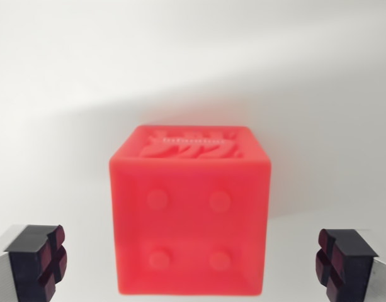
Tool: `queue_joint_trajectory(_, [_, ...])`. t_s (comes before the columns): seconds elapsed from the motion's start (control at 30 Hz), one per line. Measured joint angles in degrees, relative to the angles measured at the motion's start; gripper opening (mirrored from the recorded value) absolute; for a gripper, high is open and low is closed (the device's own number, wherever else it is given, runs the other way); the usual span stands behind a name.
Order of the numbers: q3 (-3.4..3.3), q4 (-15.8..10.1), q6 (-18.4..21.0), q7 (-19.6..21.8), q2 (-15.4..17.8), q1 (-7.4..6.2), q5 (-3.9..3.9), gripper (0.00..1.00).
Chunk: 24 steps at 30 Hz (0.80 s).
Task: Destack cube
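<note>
A red cube (190,214) fills the middle of the wrist view, resting on a white surface (193,56). Its near face carries four round studs; its top has a raised wavy relief. My gripper (189,264) is open, its two black fingertips (38,261) with dark red pads standing at the bottom corners, one on each side of the cube and well apart from it. No second cube shows in this view; whatever is under the red cube is hidden.
Bare white surface and a soft grey shadow lie behind and around the cube.
</note>
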State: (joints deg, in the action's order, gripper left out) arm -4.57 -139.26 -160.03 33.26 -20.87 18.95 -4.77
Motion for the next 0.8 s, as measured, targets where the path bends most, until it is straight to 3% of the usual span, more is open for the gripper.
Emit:
queue_joint_trajectory(0.43, [-1.17,-1.0,6.6,1.2,7.8,-0.8,1.84,1.0])
queue_joint_trajectory(0.8, [-1.5,-1.1,13.6,2.4,14.9,-0.86,3.46,1.0])
